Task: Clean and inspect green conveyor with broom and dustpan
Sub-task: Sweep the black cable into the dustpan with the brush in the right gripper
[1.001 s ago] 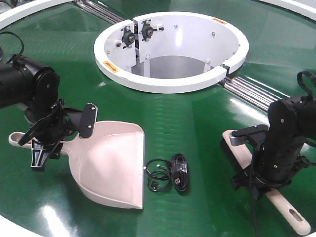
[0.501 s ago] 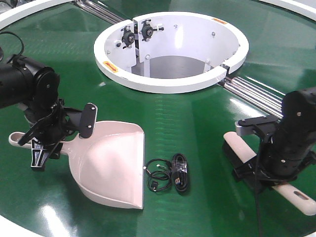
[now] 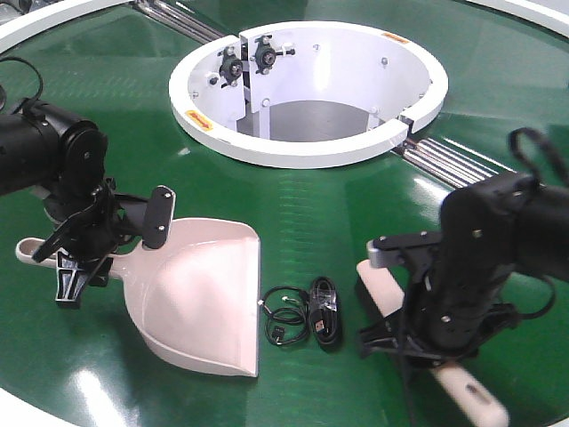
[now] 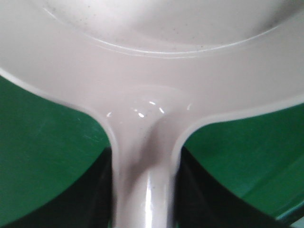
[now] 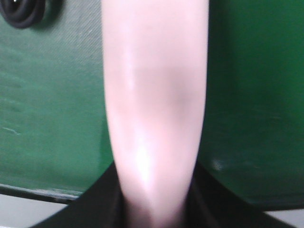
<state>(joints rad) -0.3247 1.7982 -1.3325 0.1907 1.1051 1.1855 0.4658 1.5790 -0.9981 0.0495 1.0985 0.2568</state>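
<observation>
The left claw [image 3: 100,252] is closed on the thin handle of the dustpan [image 3: 200,294]; in the left wrist view its dark fingers press against both sides of that handle. The right claw [image 3: 411,331] is clamped on the broom [image 3: 377,283], and in the right wrist view the pale handle fills the gap between its fingers.

Both tools are smooth, pale pink-beige plastic. The dustpan is a wide scoop lying on the green conveyor [image 3: 311,205] at near left. Its flat mouth faces right and its handle runs left under the claw. The broom is a long flat bar lying at a slant at near right. One end sticks out up and left of the claw, and the tapered handle end pokes out at the near side. The arm hides its middle.

A black coiled cable [image 3: 304,320] lies on the glossy belt between the dustpan's mouth and the broom, nearer the dustpan. The white ring opening [image 3: 293,151] stands farther back at centre, and metal rails [image 3: 453,165] run out from its right side.
</observation>
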